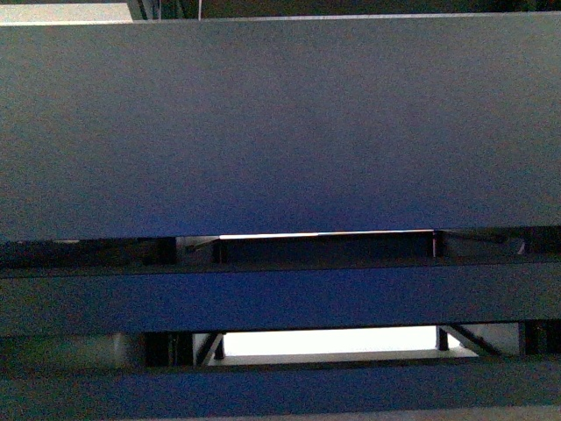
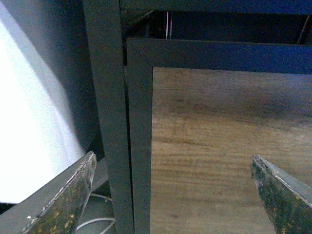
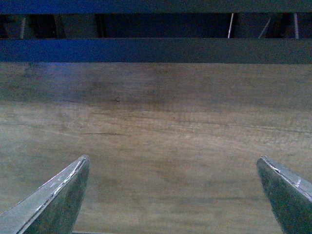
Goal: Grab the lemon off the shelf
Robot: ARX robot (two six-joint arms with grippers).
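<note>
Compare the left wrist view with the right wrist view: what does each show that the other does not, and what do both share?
Left wrist only: the shelf's upright post, a bright white surface, a white cable, the left gripper. Right wrist only: the right gripper. Both: dark shelf rails, a wood-grain surface, jaws open, no lemon.

The left hand (image 2: 173,161) and the right hand (image 3: 173,161) are both spread wide.

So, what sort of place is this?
Hard to say; perhaps a shop or storeroom. The shelf, dark metal tiers, fills the front view; the wrist views show an upright post and a wood-grain surface. No goods show.
</note>
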